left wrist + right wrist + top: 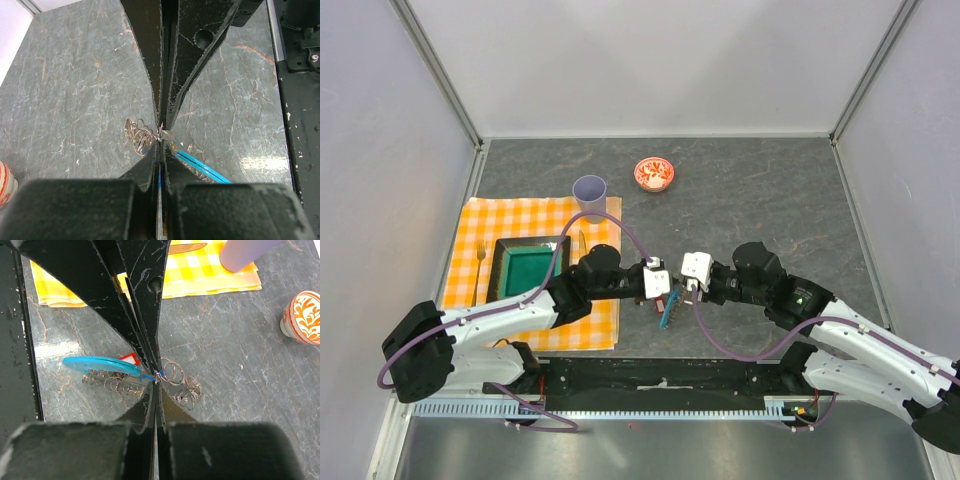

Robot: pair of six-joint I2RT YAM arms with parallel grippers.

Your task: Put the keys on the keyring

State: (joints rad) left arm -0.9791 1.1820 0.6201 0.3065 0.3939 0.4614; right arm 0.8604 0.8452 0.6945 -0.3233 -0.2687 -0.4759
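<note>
My left gripper [663,287] and right gripper [688,285] meet tip to tip above the dark table, both shut. In the left wrist view the left gripper [161,140] pinches a thin dark-blue sliver, apparently the blue tag of one of the keys. The right gripper [157,381] closes on thin wire where the keyring's light-blue crescent [97,365] ends. That crescent [207,169] hangs beside the tips, and a red key tag [129,359] shows behind it. Small silvery key rings [172,372] cluster at the meeting point. The keyring's wire loop is mostly hidden.
A lilac cup [589,192] and a small red patterned bowl [654,173] stand behind the grippers. To the left lies a yellow checked cloth [490,220] with a green plate [530,270], a fork [480,262] and a knife [583,243].
</note>
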